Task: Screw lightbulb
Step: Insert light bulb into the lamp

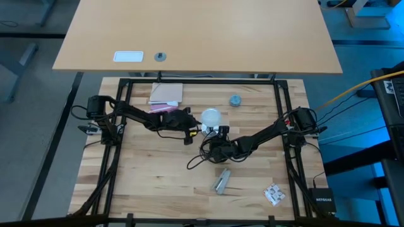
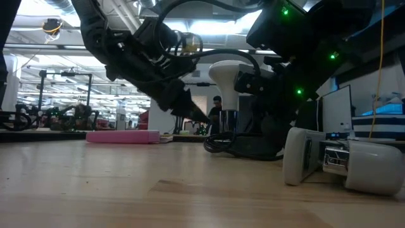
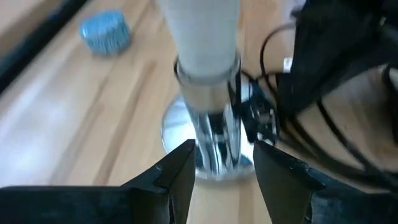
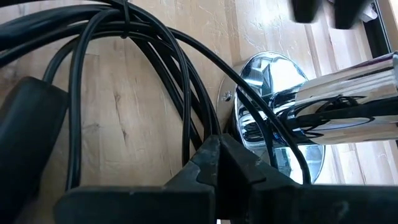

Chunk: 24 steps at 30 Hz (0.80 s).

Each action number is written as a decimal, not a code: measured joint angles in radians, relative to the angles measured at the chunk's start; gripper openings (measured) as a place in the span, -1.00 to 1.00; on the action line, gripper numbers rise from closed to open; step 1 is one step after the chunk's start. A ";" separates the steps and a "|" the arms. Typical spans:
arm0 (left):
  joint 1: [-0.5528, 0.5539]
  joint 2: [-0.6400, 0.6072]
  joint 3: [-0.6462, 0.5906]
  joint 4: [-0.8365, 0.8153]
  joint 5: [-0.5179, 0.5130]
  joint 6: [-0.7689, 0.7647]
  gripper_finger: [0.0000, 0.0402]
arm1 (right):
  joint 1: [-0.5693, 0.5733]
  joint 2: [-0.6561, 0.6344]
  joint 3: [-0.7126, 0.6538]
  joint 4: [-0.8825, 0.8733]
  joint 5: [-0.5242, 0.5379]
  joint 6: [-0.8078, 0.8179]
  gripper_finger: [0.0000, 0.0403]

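Silvery and mirror-bright, the round chrome socket stand (image 3: 208, 134) sits near the middle of the pale wooden table (image 1: 158, 183) and carries the small frosted-white pear-shaped lightbulb (image 1: 211, 116), whose narrow neck goes down into the socket's metal collar while the round globe points upward. In the low view the bulb (image 2: 226, 75) shows as a matt white dome widening above a slim stem, upright between the two dark arms. The left gripper (image 3: 224, 165) hangs just beside the socket's stem with its two dark fingers parted and nothing between them, one finger to each side of the base. The right gripper (image 4: 219, 158) lies low on the table by the socket's base, its fingers pressed together; thin black cord (image 4: 155, 74) runs in loops just in front of them, though whether they pinch it cannot be told. A small blue-grey round cap (image 1: 235, 100) rests well apart from the bulb, and a flat pink pad (image 2: 123, 136) lies farther back.
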 joint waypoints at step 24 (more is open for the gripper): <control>0.004 0.000 0.000 0.047 0.015 -0.164 0.25 | 0.000 0.000 0.001 -0.003 0.001 0.000 -0.94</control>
